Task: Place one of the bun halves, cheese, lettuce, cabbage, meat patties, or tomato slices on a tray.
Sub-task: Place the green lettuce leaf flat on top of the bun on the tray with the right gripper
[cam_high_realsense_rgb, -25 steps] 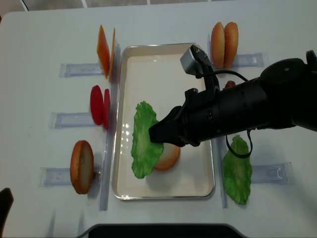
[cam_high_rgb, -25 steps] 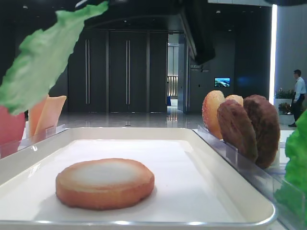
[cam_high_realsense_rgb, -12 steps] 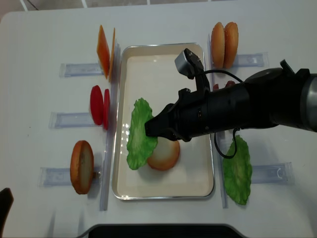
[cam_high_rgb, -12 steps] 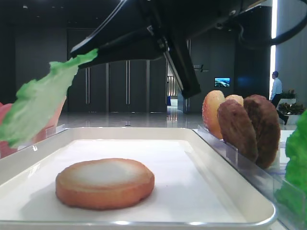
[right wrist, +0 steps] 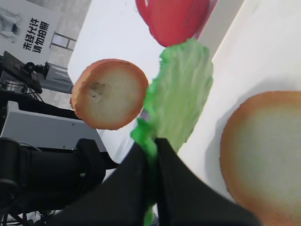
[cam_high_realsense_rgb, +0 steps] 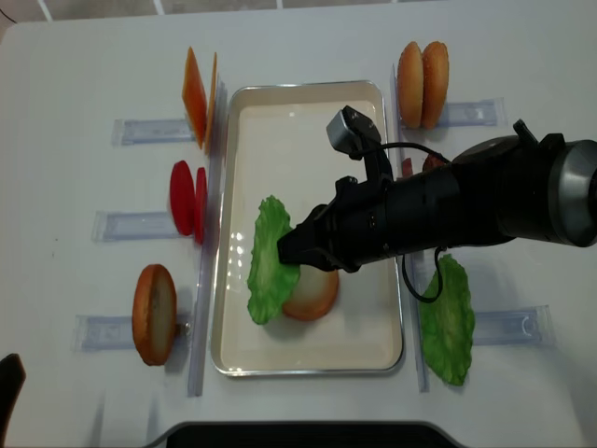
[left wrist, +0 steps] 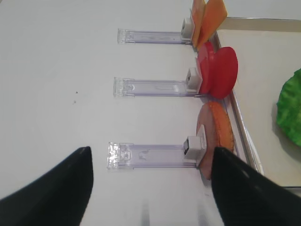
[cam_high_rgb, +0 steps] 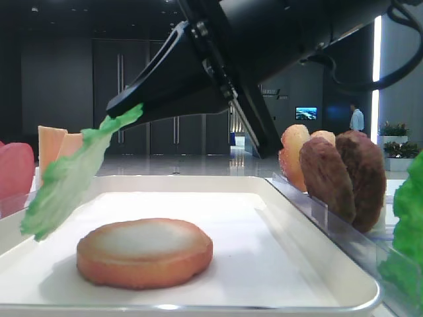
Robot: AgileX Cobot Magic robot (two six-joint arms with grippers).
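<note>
The lettuce [cam_high_realsense_rgb: 270, 261] hangs from the right hand [cam_high_realsense_rgb: 291, 250], pinched by one frilly end, and it is lower than it was a second ago: in the low exterior view the leaf [cam_high_rgb: 76, 175] has dropped from the top left corner to droop just beside the bun half [cam_high_rgb: 144, 252] that lies flat on the tray [cam_high_rgb: 330, 264]. Its free tip sits close above the liner near the tray's left rim; whether it already touches cannot be told. From above, the leaf has slid slightly toward the tray's left side and now overlaps only the left edge of the bun half [cam_high_realsense_rgb: 312, 294].

The right hand is clenched on the lettuce; the wrist view shows the two dark fingers [right wrist: 174, 188] pressed together with green leaf [right wrist: 181, 101] squeezed between them. The left hand [left wrist: 150, 188] hovers released over the desk [left wrist: 61, 70], its fingers spread wide and holding nothing, near the clear holders with the cheese [left wrist: 209, 19], the tomato slices [left wrist: 218, 70] and a standing bun half [left wrist: 216, 132].

The descent suggests the placing step is nearly done. As the leaf hangs off-centre, letting go now would likely lay it partly on the liner, not squarely on the bun. The meat patties [cam_high_rgb: 344, 178] and a second leaf [cam_high_realsense_rgb: 448, 322] wait on the right.
</note>
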